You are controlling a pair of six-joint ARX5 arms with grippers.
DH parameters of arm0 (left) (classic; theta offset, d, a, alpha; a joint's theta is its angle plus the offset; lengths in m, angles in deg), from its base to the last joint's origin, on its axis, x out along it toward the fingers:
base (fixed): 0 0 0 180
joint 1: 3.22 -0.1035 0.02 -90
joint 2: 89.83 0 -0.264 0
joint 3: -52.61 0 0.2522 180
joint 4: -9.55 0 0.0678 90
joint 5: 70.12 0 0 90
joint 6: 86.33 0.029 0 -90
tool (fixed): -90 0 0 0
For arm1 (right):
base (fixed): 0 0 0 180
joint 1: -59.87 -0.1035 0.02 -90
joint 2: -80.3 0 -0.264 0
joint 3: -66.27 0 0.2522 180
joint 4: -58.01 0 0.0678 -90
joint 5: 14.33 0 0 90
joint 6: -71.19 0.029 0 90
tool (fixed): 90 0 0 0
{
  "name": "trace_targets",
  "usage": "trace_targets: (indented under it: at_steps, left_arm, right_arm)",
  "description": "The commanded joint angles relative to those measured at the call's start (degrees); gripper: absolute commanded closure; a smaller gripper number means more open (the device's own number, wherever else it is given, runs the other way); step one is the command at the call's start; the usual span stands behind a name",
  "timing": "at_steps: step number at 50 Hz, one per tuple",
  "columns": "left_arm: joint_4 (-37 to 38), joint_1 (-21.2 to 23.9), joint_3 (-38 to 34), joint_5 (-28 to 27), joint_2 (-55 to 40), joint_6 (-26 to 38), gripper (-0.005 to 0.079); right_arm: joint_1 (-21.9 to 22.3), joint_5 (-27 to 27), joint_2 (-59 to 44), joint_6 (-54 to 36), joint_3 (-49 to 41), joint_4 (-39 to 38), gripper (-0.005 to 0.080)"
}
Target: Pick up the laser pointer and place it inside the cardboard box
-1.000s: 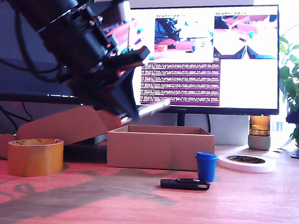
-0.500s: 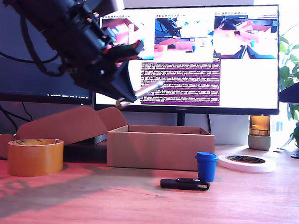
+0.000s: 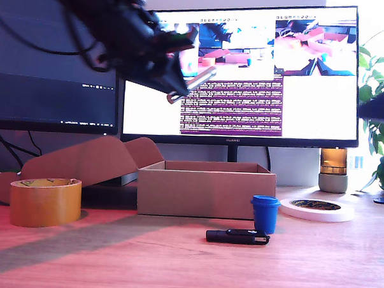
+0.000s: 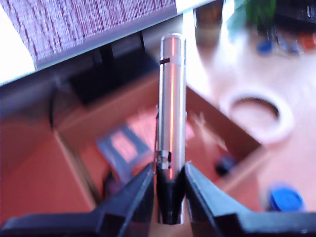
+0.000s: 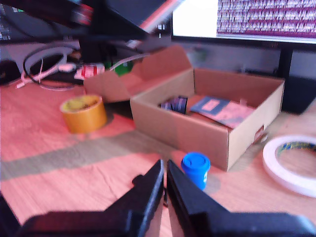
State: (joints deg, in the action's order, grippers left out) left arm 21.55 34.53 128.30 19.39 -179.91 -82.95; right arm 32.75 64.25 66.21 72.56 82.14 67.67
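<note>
My first claw [image 4: 168, 183] is clenched on the laser pointer [image 4: 171, 106], gripping it by one end so the slim body sticks straight out past the fingertips. In the exterior view that claw [image 3: 175, 91] hangs high in front of the monitor [image 3: 308, 111], toward that view's left, and the laser pointer [image 3: 196, 80] tilts upward toward that view's right.

The cardboard box [image 3: 206, 189] sits on the table [image 3: 187, 265] well below, its open top just under and slightly to the exterior view's right of the pointer's tip. So the coming move looks like a drop downward and a little along the pointer's own axis. From the first wrist view the box [image 4: 74, 131] lies directly beyond the pointer, already holding some flat printed items.

The pointer is a smooth, shiny metal cylinder with a thin ring near the held end; it seems likely to roll once let go. The box is plain matte brown card with straight low walls.

My second claw [image 5: 164, 185] is pressed shut on nothing, low over the table, farther from the work.
</note>
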Motion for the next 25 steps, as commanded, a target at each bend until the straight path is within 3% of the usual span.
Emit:
trace_targets:
  at_steps: [1, 25]
  left_arm:
    - [-0.2, 0.0, 0.7, -0.3, -3.2, 1.1, 0.0634]
    - [3.7, -2.4, 10.3, -1.7, -14.4, 1.8, 0.0634]
  right_arm:
    - [-0.2, 0.0, -0.1, -0.3, -0.9, -0.5, 0.0763]
    - [-0.2, 0.5, -0.1, -1.4, -0.9, 0.7, 0.0763]
